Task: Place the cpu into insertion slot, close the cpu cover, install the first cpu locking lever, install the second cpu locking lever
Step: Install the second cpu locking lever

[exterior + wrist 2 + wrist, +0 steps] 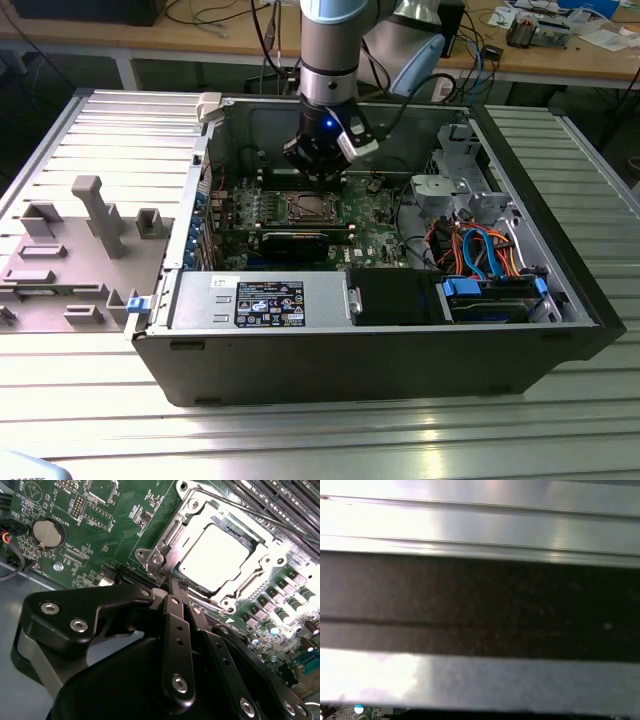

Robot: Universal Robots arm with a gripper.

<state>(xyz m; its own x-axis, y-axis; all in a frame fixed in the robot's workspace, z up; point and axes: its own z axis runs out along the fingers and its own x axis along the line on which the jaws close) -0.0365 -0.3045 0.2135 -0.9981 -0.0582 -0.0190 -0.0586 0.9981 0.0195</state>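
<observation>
Cpu (212,555) seated in socket on motherboard (105,535), inside open PC case (560,330) on table (300,440). Cpu cover (197,517) looks down over it, window framing the chip; can't confirm levers latched.

Gripper (172,587) tips just beside socket corner nearest wrist, by a thin lever rod (157,572). Jaws together, nothing seen between them.

Step in hand, judged: lever work. To do well: push w/ fingertip on rod end only, keep clear of chip top & nearby caps, sweep under retaining hook w/o side-loading cover.

Arm pose, exterior view: wrist near vertical, descending into case from rear wall side, tool pointing straight down.
</observation>
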